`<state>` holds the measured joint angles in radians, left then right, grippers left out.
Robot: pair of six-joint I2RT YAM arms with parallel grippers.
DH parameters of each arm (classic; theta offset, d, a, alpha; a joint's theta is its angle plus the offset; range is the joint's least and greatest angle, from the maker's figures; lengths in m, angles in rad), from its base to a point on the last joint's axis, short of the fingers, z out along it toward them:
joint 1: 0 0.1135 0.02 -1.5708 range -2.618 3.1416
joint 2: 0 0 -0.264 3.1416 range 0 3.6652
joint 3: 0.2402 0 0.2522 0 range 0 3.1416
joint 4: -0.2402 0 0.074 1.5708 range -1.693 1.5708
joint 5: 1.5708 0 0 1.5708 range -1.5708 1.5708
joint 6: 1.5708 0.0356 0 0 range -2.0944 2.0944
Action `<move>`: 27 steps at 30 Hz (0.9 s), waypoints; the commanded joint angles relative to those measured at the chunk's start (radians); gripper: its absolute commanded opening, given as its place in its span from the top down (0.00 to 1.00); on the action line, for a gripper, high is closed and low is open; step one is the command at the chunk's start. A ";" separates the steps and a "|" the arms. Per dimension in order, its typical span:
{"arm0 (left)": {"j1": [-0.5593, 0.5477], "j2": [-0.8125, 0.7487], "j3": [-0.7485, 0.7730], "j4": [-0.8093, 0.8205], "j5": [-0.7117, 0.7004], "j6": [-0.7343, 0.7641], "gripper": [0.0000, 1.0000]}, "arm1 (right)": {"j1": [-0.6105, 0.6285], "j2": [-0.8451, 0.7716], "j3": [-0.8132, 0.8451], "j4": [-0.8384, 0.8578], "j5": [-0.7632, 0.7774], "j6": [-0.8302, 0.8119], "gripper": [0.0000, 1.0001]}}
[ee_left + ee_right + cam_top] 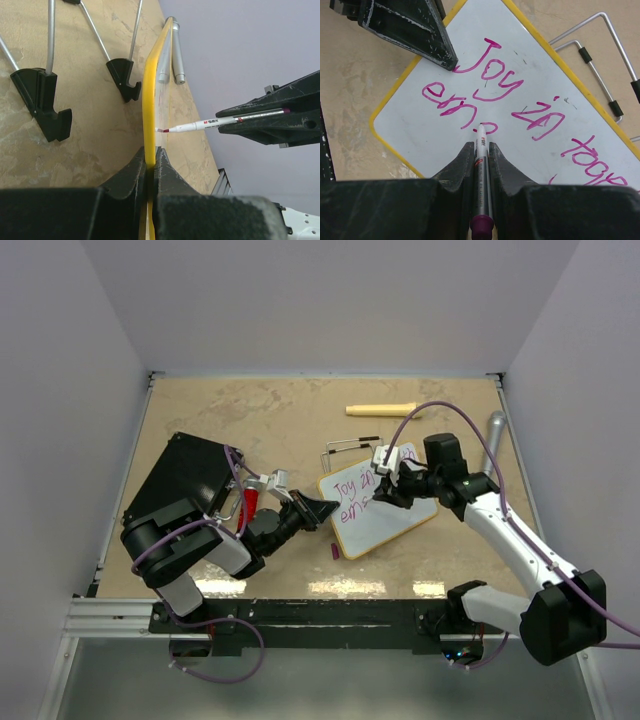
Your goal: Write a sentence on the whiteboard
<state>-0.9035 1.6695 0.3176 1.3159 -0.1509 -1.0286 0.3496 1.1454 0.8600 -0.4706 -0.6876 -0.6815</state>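
Sentence [540,119] legible from right wrist; left wrist shows whiteboard [150,100] edge-on.

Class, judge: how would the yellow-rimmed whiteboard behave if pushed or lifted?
The small white board with thin yellow rim is probably stiff: its edge looks straight against the pink-tipped marker. Thin, so likely light. Unclamped by the left claw, it might slide.

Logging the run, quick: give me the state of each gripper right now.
Left gripper: closed on the yellow-rimmed edge of the small white rectangular whiteboard.
Right gripper: closed on the slim white marker pen.
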 commanded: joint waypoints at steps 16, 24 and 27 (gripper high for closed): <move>-0.003 -0.004 -0.006 0.046 0.017 0.079 1.00 | 0.009 -0.027 0.001 -0.039 0.126 -0.007 1.00; -0.003 -0.010 -0.005 0.036 0.020 0.082 1.00 | -0.050 -0.068 0.048 -0.062 -0.033 -0.020 1.00; -0.003 -0.010 -0.003 0.034 0.019 0.082 1.00 | -0.077 -0.073 0.048 -0.042 -0.033 -0.001 1.00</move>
<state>-0.9035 1.6695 0.3176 1.3170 -0.1497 -1.0279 0.3054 1.1065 0.8604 -0.5323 -0.6720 -0.6956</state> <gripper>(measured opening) 0.066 0.142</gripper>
